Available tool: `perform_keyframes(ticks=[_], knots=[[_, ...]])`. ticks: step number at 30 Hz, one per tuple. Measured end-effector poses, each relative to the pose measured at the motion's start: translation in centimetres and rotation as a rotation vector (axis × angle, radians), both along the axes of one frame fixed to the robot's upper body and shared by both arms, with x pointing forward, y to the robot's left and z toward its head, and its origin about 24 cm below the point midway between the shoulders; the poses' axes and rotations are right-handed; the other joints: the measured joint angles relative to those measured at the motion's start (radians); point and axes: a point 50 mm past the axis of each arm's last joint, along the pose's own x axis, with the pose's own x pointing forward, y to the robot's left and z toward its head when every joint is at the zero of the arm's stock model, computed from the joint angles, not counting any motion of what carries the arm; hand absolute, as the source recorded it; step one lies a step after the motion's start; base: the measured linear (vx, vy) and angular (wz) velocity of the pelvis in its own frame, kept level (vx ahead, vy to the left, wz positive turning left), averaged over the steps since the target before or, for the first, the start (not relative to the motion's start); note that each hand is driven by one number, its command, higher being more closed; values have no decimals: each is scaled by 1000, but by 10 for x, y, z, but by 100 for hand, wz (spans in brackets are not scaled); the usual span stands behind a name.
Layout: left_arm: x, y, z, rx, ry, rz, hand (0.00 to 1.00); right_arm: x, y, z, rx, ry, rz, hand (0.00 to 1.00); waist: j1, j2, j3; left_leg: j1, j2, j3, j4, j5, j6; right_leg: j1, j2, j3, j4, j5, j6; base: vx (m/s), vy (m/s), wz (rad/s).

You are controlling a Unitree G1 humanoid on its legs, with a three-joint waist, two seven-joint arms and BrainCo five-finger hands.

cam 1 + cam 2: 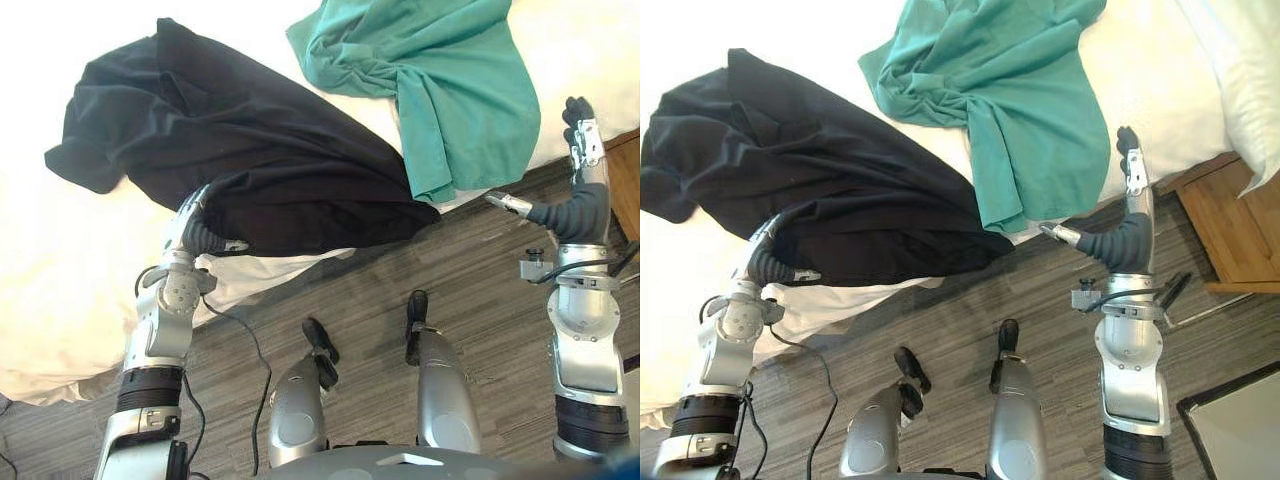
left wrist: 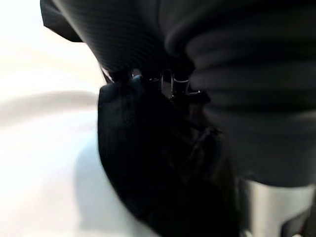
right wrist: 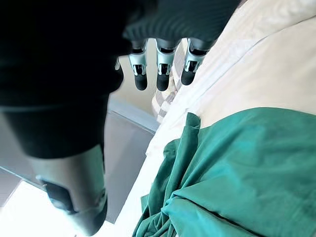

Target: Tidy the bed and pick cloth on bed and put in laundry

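Cloth lay under my left hand (image 1: 205, 236) at eight o'clock, the black cloth (image 1: 240, 160); I couldn't tell its grip. My right hand (image 1: 583, 140), at three o'clock, hung straight-fingered and empty beside the green cloth (image 1: 450, 90).

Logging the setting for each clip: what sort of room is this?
Most likely a bedroom, perhaps a hotel room. A bed with white bedding takes up most of the head views, a wooden nightstand stands beside it, and a black cloth and a green cloth lie loose on the bedding.
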Motion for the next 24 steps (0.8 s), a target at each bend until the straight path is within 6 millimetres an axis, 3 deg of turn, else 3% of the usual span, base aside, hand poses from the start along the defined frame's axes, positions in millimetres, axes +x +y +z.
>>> perform_keyframes(ticks=[3,9,10,16,24], knots=[[9,-2,20,-15,-77,16,100,-1,0,-4,1,16,-2,0,6,-5,0,-3,-1,0,-2,0,0,5,-2,-7,-8,2,1,40,-1,7],[21,-14,39,-145,-224,-3,100,-2,3,-9,0,36,14,0,-6,-28,3,27,-2,9,-6,0,0,42,-2,-9,-31,4,1,58,4,-1],[20,-18,39,-162,-232,-15,0,-3,3,-10,0,39,13,0,-11,-31,1,40,-3,10,-5,0,0,59,-2,-9,-38,4,1,90,9,-4],[15,-34,57,-202,-369,-66,0,-2,1,-15,2,57,4,0,-18,-39,-3,70,-6,12,-8,0,0,95,0,-9,-58,4,1,50,5,-3],[6,-51,41,-207,-358,-76,0,2,-5,-34,16,144,-18,0,-26,-43,-49,112,-18,37,-26,0,0,132,11,10,-97,8,6,42,5,-9]])
